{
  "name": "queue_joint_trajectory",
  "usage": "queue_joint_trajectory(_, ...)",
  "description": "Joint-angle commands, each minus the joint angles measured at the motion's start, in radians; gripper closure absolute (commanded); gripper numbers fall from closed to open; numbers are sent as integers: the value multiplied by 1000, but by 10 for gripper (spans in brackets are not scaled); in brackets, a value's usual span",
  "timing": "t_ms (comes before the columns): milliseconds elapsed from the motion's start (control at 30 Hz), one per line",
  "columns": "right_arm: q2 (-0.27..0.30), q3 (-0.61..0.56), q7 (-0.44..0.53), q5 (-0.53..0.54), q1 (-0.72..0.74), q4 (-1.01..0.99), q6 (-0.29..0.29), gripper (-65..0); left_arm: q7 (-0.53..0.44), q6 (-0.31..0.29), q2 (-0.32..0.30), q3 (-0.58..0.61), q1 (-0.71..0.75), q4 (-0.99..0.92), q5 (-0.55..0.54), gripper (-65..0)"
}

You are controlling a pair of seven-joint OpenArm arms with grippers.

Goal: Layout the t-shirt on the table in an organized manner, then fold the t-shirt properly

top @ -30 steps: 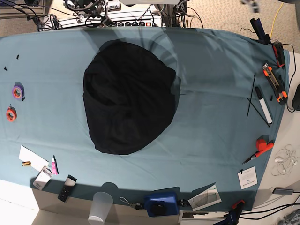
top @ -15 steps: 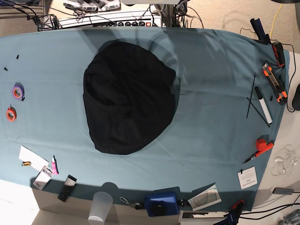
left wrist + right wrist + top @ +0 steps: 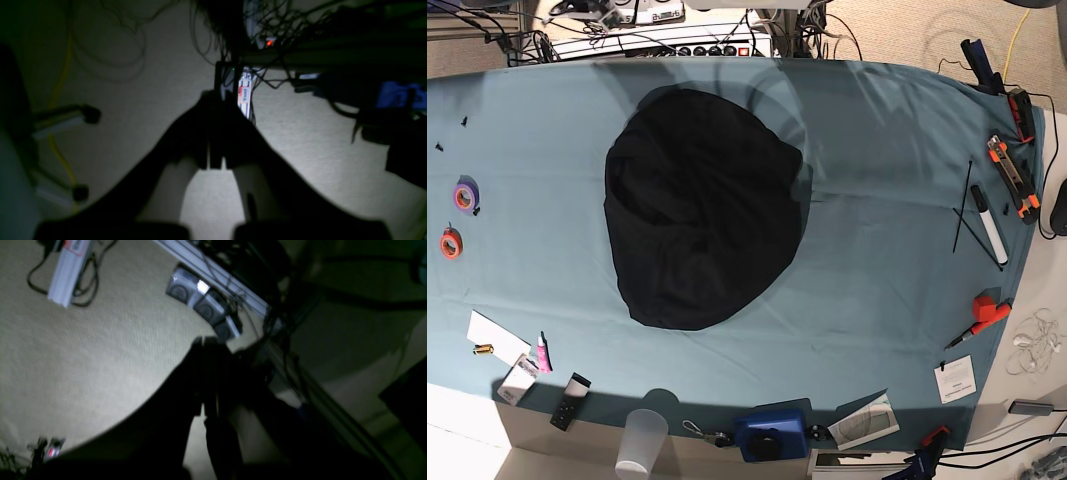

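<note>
Base view showed the t-shirt [image 3: 705,215] as 1 black, rumpled heap on the table [image 3: 887,270], lying a little toward 10 o'clock from the middle of the picture. Its outline was rounded and uneven: a blunt top at 12 o'clock, a corner jutting out at 2 o'clock, a nearly straight side at 9 o'clock and a broad curved edge at 6 o'clock. The cloth looked plain and matte, with soft creases running across it and a deeper fold near its 9 o'clock side; sleeves and collar could not be told apart in the bunched fabric. It stood out dark against the blue-green covering, which had faint wrinkles toward 3 o'clock. Near the table's edge at 9 o'clock sat 2 tape rolls, a purple one [image 3: 466,196] and a red one [image 3: 451,242], the purple nearer 12 o'clock. Toward 4 o'clock lay a white card [image 3: 955,379], and at 6 o'clock a blue case [image 3: 771,434]. In their dim wrist views, the left gripper [image 3: 215,100] and the right gripper [image 3: 209,343] were both closed, with their dark fingers together above the floor, away from the shirt.
</note>
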Motion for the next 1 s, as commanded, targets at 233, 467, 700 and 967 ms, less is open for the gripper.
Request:
queue_joint_trajectory(233,11,134,-58,-2,-84,317,-5,0,16,-5,0,-8,59,240,-77,0)
queue_joint_trajectory(467,11,215,-85,-2,-73,517,-5,0,53,-4,0,-8,51,395,-122,0)
queue_joint_trajectory(700,11,227,-92,-6,5,531,-4,0,53,-4,0,-8,-51,455,-188,0)
queue_joint_trajectory(967,11,227,-93,-97,105,531,-5,0,52,-20,-1,-8,-184,456,-188,0)
